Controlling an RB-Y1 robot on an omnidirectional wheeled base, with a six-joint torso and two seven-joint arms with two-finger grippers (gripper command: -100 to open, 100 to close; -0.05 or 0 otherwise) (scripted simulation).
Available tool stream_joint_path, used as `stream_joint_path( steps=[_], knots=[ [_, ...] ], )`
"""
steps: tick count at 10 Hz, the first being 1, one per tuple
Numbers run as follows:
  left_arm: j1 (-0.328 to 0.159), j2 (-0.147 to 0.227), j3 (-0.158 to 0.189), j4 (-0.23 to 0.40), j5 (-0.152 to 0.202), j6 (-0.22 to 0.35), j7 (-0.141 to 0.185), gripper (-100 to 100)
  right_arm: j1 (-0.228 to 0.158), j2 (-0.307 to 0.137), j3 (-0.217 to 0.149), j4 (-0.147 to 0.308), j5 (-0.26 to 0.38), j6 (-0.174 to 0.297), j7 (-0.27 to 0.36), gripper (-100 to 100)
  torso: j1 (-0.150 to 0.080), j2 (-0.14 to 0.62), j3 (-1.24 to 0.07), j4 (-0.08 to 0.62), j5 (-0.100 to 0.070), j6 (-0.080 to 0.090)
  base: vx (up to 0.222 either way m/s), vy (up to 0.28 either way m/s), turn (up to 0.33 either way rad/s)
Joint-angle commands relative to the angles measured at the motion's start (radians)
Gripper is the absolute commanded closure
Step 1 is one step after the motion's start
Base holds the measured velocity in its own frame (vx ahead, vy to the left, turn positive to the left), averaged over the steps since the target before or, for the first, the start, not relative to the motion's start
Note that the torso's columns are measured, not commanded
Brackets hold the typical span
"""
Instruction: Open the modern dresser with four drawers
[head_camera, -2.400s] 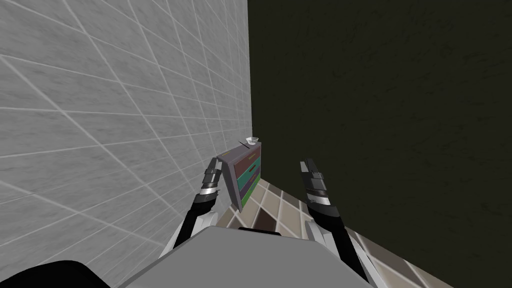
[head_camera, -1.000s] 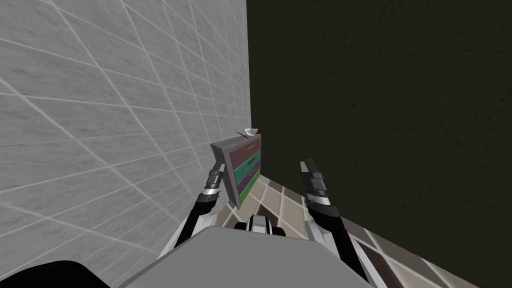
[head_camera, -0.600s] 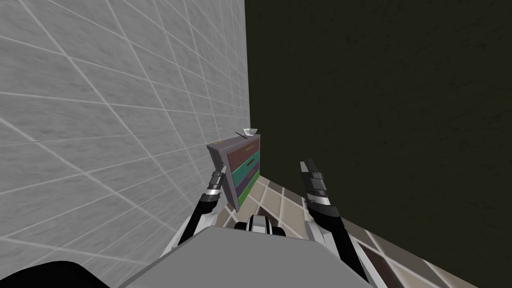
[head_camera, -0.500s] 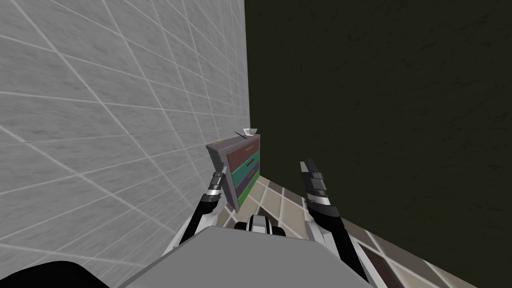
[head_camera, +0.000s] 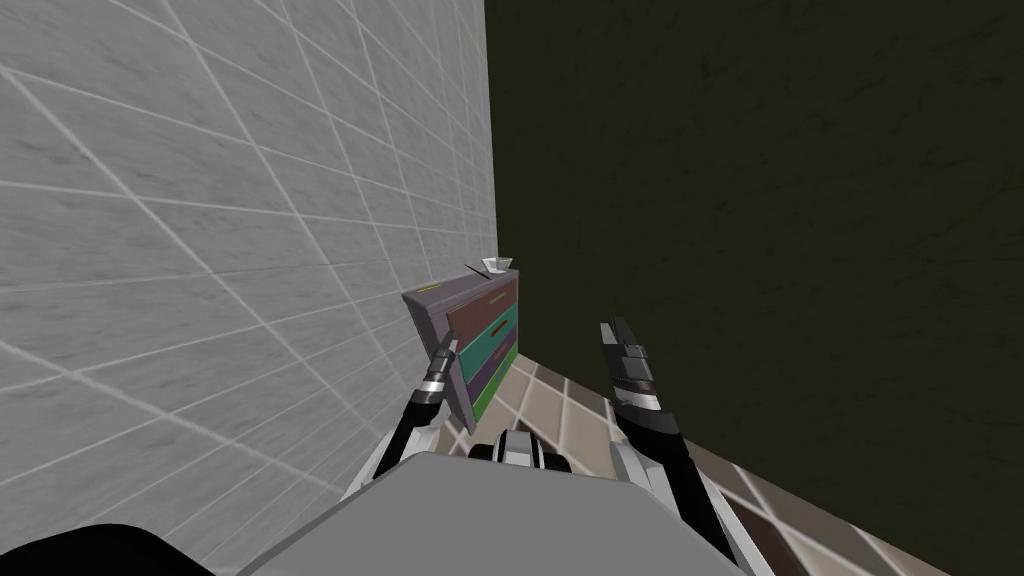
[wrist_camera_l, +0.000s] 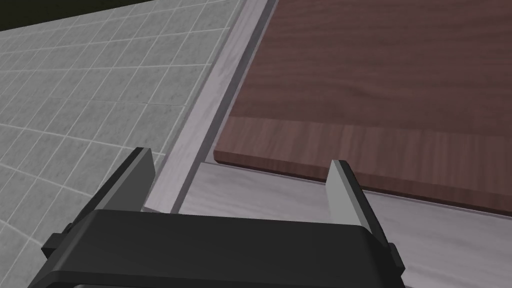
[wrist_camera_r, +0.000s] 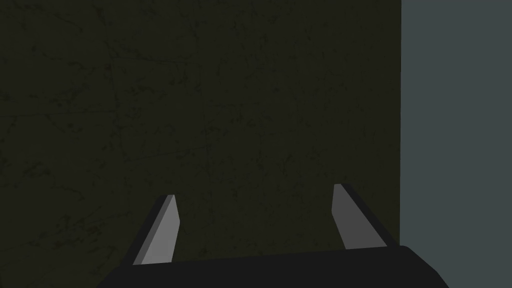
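Observation:
The dresser (head_camera: 478, 335) stands against the grey tiled wall, tilted with the whole head view. It has a grey frame and four drawer fronts: brown, teal, purple, green. My left gripper (head_camera: 446, 348) is open at the dresser's near corner. In the left wrist view, the gripper (wrist_camera_l: 240, 156) straddles the grey frame (wrist_camera_l: 207, 117) beside the brown top drawer front (wrist_camera_l: 380, 85), touching nothing. My right gripper (head_camera: 617, 328) hangs open and empty to the right of the dresser, facing a dark wall (wrist_camera_r: 200, 100), where its open fingers (wrist_camera_r: 254, 191) show.
A small white bowl (head_camera: 497, 264) and a thin dark stick sit on the dresser's top. The grey tiled wall (head_camera: 200, 250) runs close along my left. The dark wall (head_camera: 760, 220) closes the right side. Beige and brown floor tiles (head_camera: 560, 410) lie between.
I have moved closer to the dresser, which now looks larger. My left hand has swung in from beside its side to its front corner. The right arm has kept its place.

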Motion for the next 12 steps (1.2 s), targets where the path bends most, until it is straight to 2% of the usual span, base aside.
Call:
stream_joint_path(
  steps=[1,12],
  knots=[
    [-0.011,-0.001,-0.005,0.054,0.000,-0.015,0.004,-100,0.000,0.000,0.000,0.000,0.000,0.000,0.000,0,0.000,0.000,0.000,0.000,0.000,0.000,0.063,0.004,-0.014],
    [-0.099,0.010,-0.020,0.358,0.005,-0.072,0.033,-100,0.000,0.000,0.000,0.000,0.000,0.000,0.000,0,0.004,-0.007,-0.003,-0.002,0.002,0.001,0.064,0.003,-0.027]
  ],
)
